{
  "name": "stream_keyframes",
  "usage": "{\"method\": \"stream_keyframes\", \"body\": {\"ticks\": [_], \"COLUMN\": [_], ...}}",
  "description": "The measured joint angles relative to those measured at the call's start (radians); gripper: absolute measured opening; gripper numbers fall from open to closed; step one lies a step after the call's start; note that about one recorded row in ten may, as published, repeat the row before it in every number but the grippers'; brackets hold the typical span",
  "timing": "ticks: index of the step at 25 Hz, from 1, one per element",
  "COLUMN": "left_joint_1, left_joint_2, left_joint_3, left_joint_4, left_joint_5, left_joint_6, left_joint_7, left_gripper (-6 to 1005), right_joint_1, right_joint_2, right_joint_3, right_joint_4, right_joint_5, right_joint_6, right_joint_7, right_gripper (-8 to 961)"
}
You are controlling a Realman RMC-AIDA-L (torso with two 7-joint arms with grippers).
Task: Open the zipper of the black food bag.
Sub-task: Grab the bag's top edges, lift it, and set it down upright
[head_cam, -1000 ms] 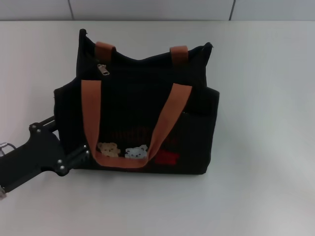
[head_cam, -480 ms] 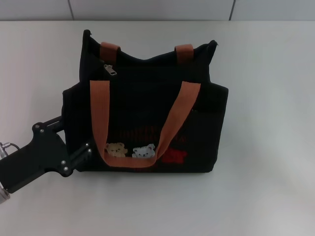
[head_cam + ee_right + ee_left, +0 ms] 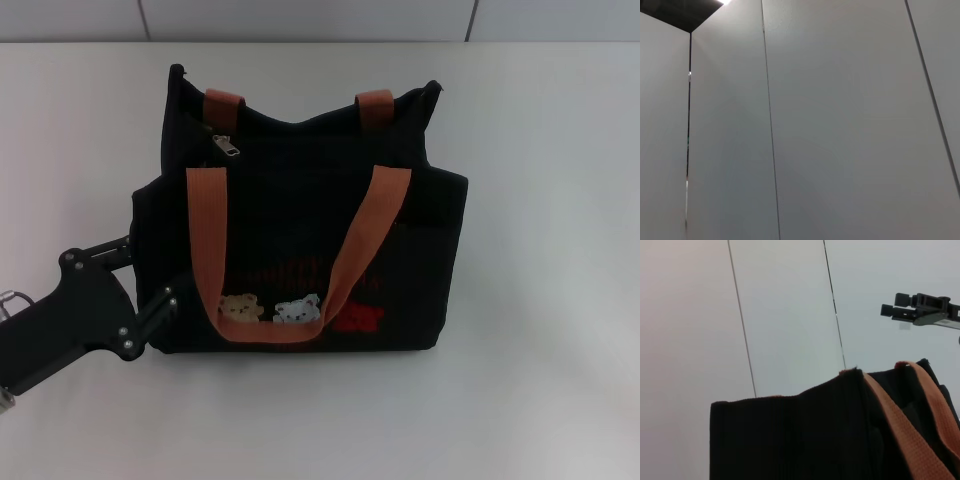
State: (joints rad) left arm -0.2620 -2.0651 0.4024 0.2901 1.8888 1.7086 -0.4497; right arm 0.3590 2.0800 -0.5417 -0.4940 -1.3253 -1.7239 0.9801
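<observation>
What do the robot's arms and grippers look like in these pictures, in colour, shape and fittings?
Only the left gripper shows in the head view: a matte black, blocky body with silver screw heads at its joints and two slim black fingers, plus a silver metal fitting at the wrist end. A thin cable shows there too. The right gripper, seen far off from the left wrist, is black and angular.

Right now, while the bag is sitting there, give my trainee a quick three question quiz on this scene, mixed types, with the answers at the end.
1. True or false: the zipper pull lies at the black food bag's left end.
2. Which gripper touches the bag? A) the left gripper B) the right one C) both
3. Fill in: the bag's front shows three small ____ patches.

Key
1. True: the silver tab sits near the left rear handle, so the zip looks closed.
2. A: it sits against the bag's lower left side; a gripper high in the left wrist view, likely the right one, hangs clear of the bag.
3. bear
</observation>
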Motion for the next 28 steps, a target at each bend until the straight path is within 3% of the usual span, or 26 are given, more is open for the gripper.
{"method": "stream_keyframes", "body": {"ticks": [10, 28], "left_joint_1": [0.0, 0.006], "left_joint_2": [0.001, 0.004], "left_joint_3": [-0.003, -0.017], "left_joint_4": [0.003, 0.008], "left_joint_5": [-0.001, -0.002], "left_joint_6": [0.011, 0.046], "left_joint_7": [-0.005, -0.009], "left_gripper": [290, 152], "right_joint_1": [0.0, -0.002], "right_joint_2": [0.0, 0.0], "right_joint_3": [0.003, 0.001], "right_joint_4": [0.0, 0.0], "right_joint_5": [0.0, 0.0], "right_joint_6": [0.0, -0.002], "right_joint_7": [0.0, 0.0], "right_gripper": [733, 732]}}
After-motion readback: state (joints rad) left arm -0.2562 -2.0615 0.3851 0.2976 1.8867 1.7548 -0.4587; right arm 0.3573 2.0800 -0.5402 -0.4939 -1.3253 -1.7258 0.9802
